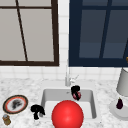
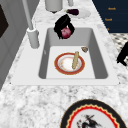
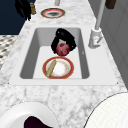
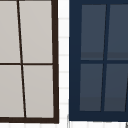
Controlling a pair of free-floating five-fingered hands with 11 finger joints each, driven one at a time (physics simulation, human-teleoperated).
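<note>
I'm working in a kitchen: a white sink (image 1: 93, 105) with faucet (image 1: 67, 77) set in a speckled marble counter (image 1: 27, 86), tiled wall (image 1: 37, 71) behind, patterned plate (image 1: 15, 104) at the left

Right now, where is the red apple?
The red apple is held in the right robot hand above the sink basin, just behind the red-rimmed plate; in the front view it sits below the faucet.

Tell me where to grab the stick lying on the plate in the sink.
Take the stick near its middle, coming from above, fingers across its narrow width. It lies flat on the plate, long and thin, with one end out over the rim. The right hand, curled on the red apple, hangs close beyond it.
</note>
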